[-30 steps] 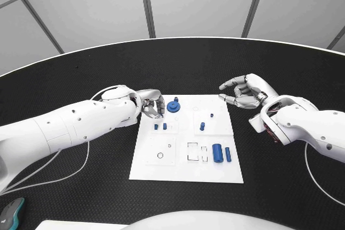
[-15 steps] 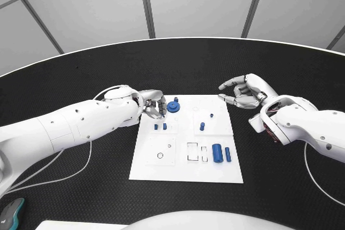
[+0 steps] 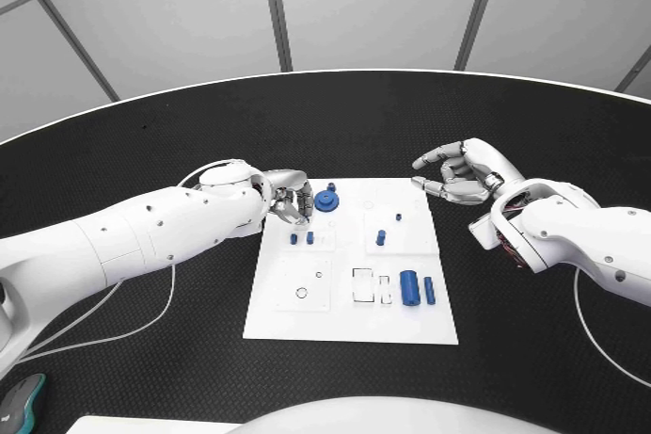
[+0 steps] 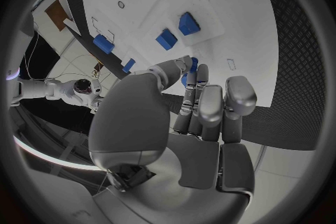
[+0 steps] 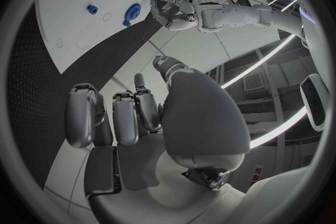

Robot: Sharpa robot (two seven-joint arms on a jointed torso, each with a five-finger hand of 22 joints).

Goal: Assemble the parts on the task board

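Matt white task board (image 3: 407, 326), glossy blue plastic parts (image 3: 408, 288), rough textured black table (image 3: 163, 349).

The board (image 3: 350, 307) lies mid-table (image 3: 163, 142), with a round part (image 3: 327, 200) at its far left corner by the left hand (image 3: 285, 203), two cylinders (image 3: 418, 289) lying near its right edge, and the right hand (image 3: 459, 173) seemingly just beyond its far right corner.

Left hand (image 3: 282, 200) fingers curled together, right hand (image 3: 461, 173) raised, fingers loosely curled, both arms extended inward
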